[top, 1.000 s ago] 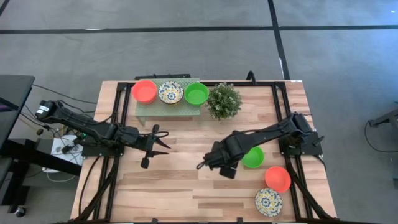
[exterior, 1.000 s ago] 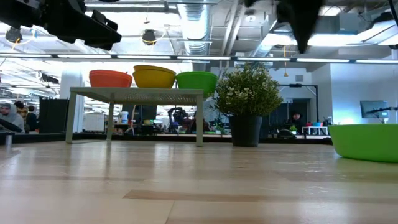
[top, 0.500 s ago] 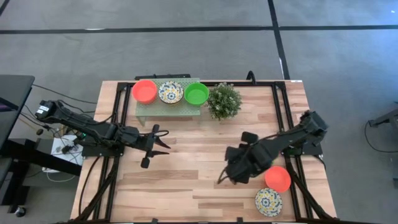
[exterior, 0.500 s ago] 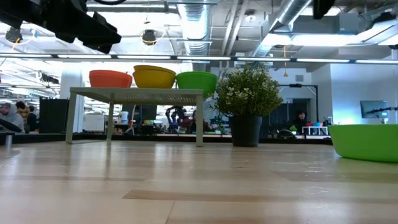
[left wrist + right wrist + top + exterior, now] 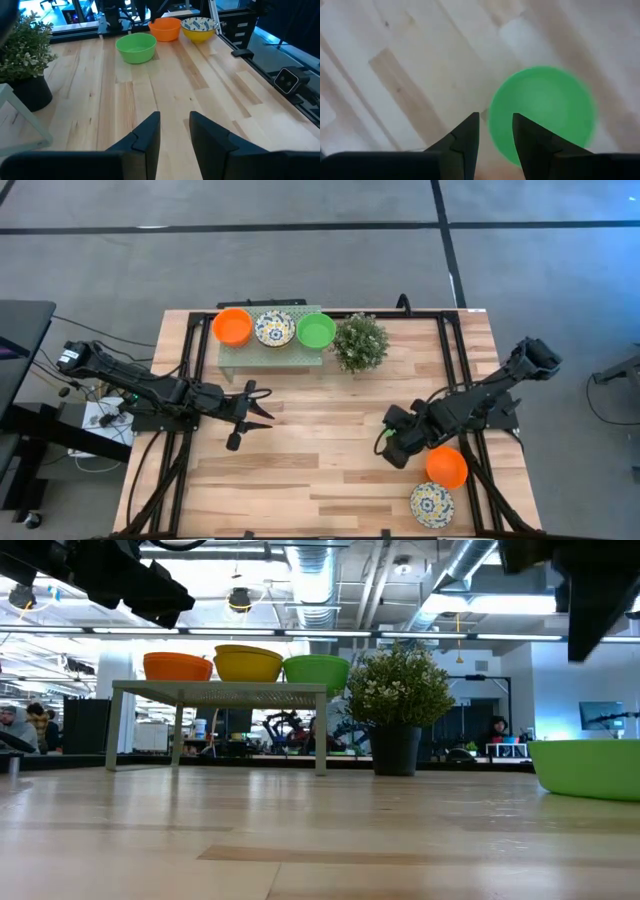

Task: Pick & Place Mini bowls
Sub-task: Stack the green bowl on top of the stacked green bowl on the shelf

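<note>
- Our right gripper (image 5: pixel 492 132) hangs above the green bowl (image 5: pixel 542 115), fingers slightly parted and holding nothing; the bowl's near rim lies just ahead of the fingertips, on the bare wooden table (image 5: pixel 300 470).
- In the high view the right gripper (image 5: pixel 393 448) covers most of that bowl, with only a green sliver showing under it.
- Just beyond it, toward the table's near right corner, sit an orange bowl (image 5: pixel 446 467) and a patterned bowl (image 5: pixel 431 504), both loose on the wood.
- Well away across the table, past the small plant (image 5: pixel 360 342), the little shelf (image 5: pixel 272 352) already carries three bowls in a row: orange (image 5: pixel 232 326), patterned (image 5: pixel 274 328), green (image 5: pixel 316 330).
- Our left gripper (image 5: pixel 255 408) waits near that shelf, its fingers a little apart and empty.
- We judge the task about half done: three bowls set on the shelf, three not yet picked, the green one apparently next.
- Only six bowls show here.
</note>
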